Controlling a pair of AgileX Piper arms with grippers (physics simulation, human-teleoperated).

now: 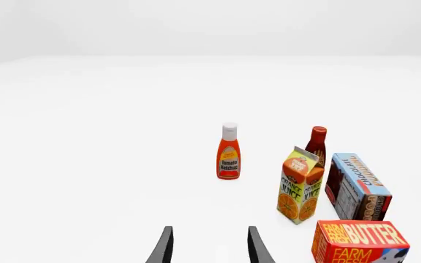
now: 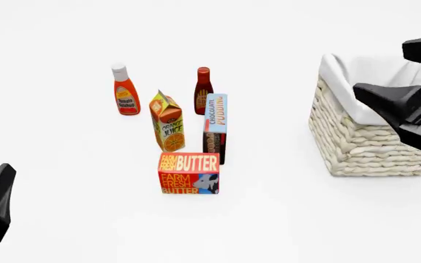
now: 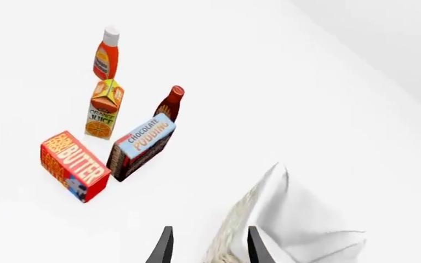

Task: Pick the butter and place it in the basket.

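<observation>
The butter (image 2: pixel 188 173), a squat red-orange carton, stands on the white table in front of the other groceries; it also shows in the left wrist view (image 1: pixel 360 241) and the right wrist view (image 3: pixel 75 164). The cream wicker basket (image 2: pixel 364 145) with its white liner sits at the right. My left gripper (image 1: pixel 210 246) is open and holds nothing, low at the near left (image 2: pixel 2 183), well short of the butter. My right gripper (image 3: pixel 209 246) is open too, hovering at the basket's rim (image 3: pixel 291 219), far right in the front view (image 2: pixel 386 96).
Behind the butter stand an orange juice carton (image 2: pixel 167 121) and a chocolate pudding box (image 2: pixel 215 127). Farther back are a ketchup bottle (image 2: pixel 125 90) and a dark red sauce bottle (image 2: pixel 203 90).
</observation>
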